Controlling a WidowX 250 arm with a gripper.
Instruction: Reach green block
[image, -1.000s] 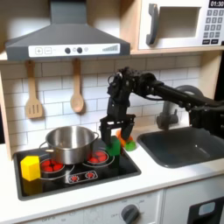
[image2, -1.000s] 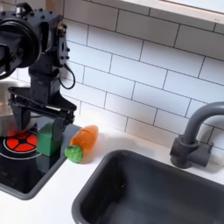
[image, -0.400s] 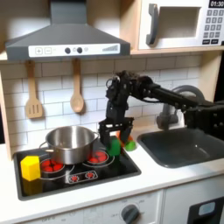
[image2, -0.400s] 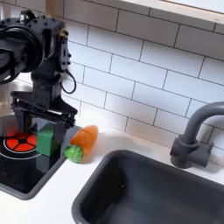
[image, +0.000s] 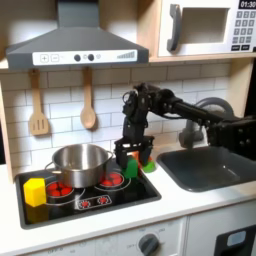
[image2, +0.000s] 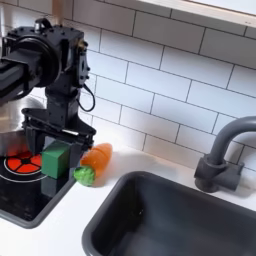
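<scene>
The green block (image2: 55, 158) is a small green cube standing at the right edge of the black toy stove (image2: 20, 195) in the second exterior view. My gripper (image2: 54, 152) has come down over it, open, with one black finger on each side of the cube. Whether the fingers touch the cube is unclear. In the first exterior view the gripper (image: 133, 158) hangs low between the steel pot and the sink, and the green block (image: 131, 167) shows as a small green patch under it, partly hidden by the fingers.
An orange toy carrot (image2: 94, 160) with a green top lies just right of the block. On the stove are a steel pot (image: 78, 163) and a yellow cube (image: 35, 190). The sink (image2: 170, 215) and faucet (image2: 226, 150) are to the right. Wooden utensils (image: 88, 105) hang on the tiled wall.
The gripper has sunk a little lower around the green block and its fingers are still wide open. The block and carrot stay in place.
</scene>
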